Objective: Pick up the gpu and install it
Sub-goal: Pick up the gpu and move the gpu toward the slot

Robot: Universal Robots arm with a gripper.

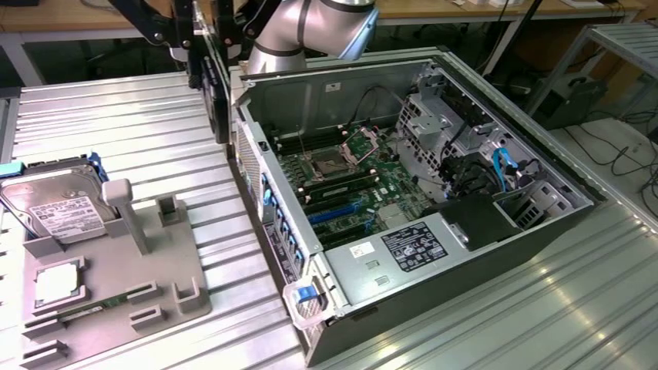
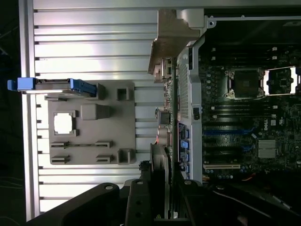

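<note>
GPU is already picked up, pinched edge-on in the pincer and hanging just beside the open computer case's wall, above the bench; seating it in a slot is left.

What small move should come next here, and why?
Probably shift the graphics card sideways over the open case. The gripper holds it edge-on just outside the case wall, not yet above the blue slots inside.
</note>
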